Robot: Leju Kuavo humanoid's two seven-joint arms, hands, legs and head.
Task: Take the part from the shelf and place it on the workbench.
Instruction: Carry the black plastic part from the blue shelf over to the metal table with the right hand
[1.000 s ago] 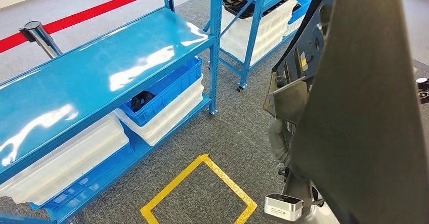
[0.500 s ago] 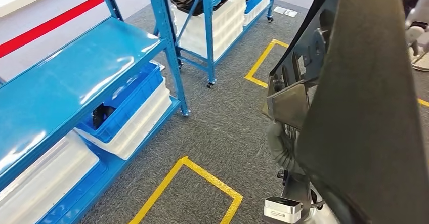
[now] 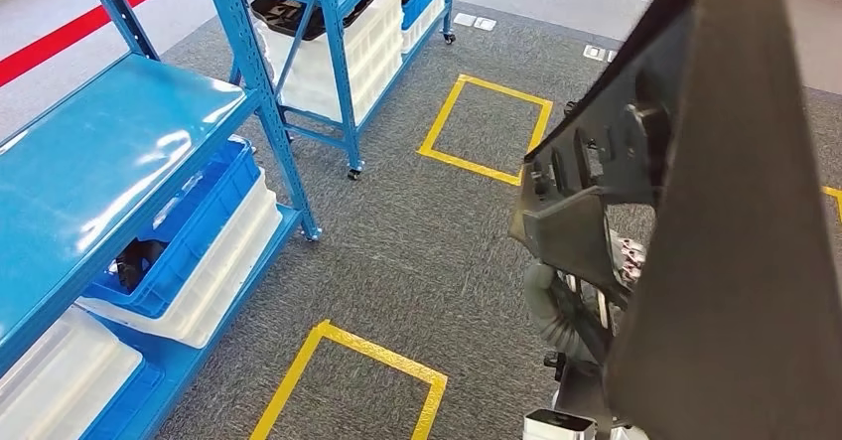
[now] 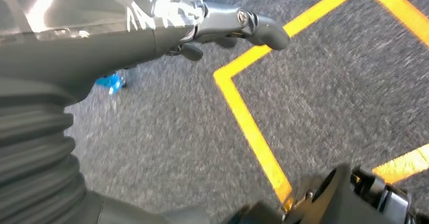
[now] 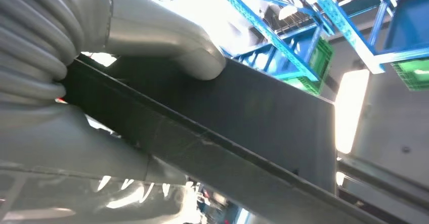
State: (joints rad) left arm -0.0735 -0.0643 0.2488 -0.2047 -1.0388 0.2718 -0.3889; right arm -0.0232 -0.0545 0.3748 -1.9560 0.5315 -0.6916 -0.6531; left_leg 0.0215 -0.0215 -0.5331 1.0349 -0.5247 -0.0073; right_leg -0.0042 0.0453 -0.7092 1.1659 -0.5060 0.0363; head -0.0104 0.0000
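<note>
A large black part (image 3: 735, 221), a flat panel with a ribbed inner frame, stands upright close to my body on the right of the head view. My right hand grips it at its lower edge. In the left wrist view the left hand (image 4: 222, 24) hangs open above grey carpet. In the right wrist view my right hand (image 5: 167, 47) presses its thumb on the panel's black face (image 5: 243, 118), with the palm below, clamping the panel.
A blue shelf rack (image 3: 109, 162) stands at the left, with a blue bin (image 3: 189, 221) and white bins (image 3: 213, 271) on its lower level. A second rack (image 3: 328, 23) stands behind it. Yellow tape squares (image 3: 348, 380) (image 3: 487, 122) mark the grey carpet.
The camera has turned, so the racks and floor marks slid left and a second yellow square came into view. The part stays held in my right hand.
</note>
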